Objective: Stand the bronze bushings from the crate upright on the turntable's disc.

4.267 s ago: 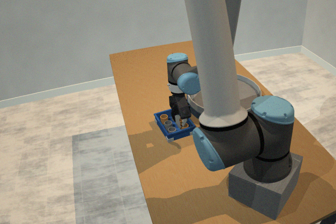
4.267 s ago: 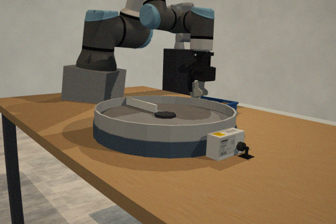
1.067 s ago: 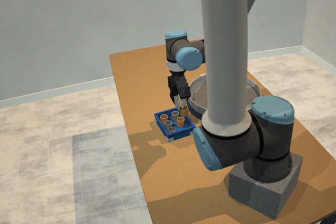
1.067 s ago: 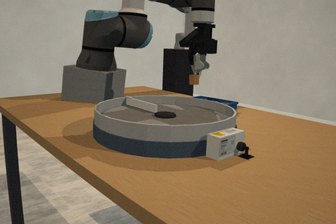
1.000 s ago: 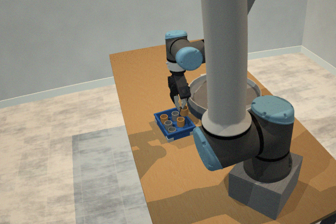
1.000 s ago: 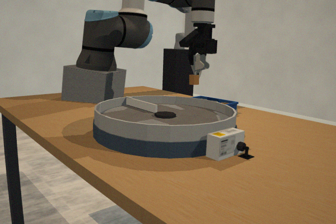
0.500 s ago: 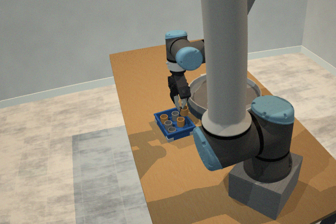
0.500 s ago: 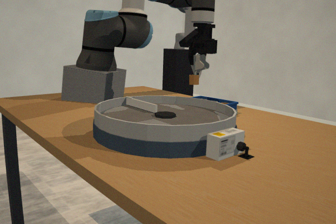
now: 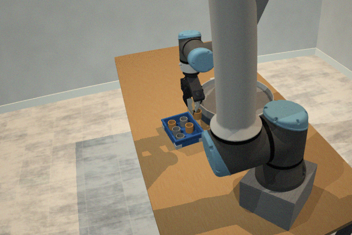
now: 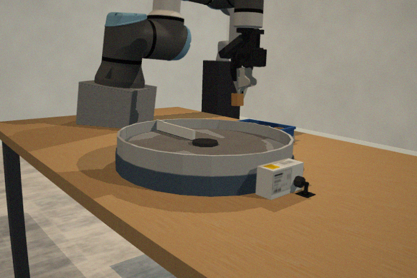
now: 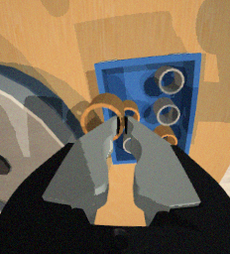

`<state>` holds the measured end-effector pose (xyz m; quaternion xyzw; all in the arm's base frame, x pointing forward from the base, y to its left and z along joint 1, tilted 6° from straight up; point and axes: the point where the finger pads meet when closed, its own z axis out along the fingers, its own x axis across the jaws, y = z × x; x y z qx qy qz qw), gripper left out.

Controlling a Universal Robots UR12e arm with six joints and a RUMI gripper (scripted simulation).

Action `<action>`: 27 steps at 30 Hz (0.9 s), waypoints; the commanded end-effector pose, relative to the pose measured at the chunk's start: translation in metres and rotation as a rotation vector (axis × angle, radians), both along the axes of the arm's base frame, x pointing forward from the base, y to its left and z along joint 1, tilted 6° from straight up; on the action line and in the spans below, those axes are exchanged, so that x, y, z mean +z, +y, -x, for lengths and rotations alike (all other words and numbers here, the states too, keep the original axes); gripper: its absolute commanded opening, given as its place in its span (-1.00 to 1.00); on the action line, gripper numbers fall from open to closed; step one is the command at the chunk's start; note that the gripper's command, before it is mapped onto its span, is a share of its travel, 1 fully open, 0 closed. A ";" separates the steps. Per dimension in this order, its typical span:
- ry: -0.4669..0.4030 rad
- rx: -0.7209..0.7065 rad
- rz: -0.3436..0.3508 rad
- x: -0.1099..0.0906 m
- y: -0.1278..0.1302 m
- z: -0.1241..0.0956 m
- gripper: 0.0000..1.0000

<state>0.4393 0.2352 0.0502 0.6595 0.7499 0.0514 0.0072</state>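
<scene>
Your bronze bushing (image 9: 197,114) hangs in the air, pinched by its wall between the tips of the tool (image 9: 195,109): one finger (image 11: 89,164) sits outside the ring and the other inside it, closed tight on the thin metal. In the wrist view the bushing (image 11: 103,117) shows as an open ring just ahead of the fingertips, its open end facing up toward the camera.

Below and ahead of the tool sits the blue crate (image 9: 168,126) on the bench (image 9: 181,181). In it you can count two more bronze bushings (image 9: 171,124) (image 9: 189,127) and three steel bushings (image 9: 183,119) (image 9: 176,129) (image 9: 179,136), all standing upright.

To the tool's other side lies the turntable (image 10: 202,164), its rim close beside the crate. From the exterior view the held bushing (image 10: 237,99) hangs well above the rim, behind the disc (image 10: 235,143). The dark hub (image 10: 203,142) sits at the disc's middle, with a pale bar (image 10: 175,129) running from the rim toward it. A small white box (image 10: 280,178) is fixed to the turntable's near side.
</scene>
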 end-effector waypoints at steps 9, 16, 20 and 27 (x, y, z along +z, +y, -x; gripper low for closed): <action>-0.001 0.000 -0.001 -0.001 -0.054 -0.026 -1.00; -0.001 0.000 -0.001 -0.003 -0.102 -0.050 -1.00; -0.001 0.000 -0.001 -0.003 -0.130 -0.063 -1.00; -0.001 0.000 -0.001 -0.004 -0.161 -0.078 -1.00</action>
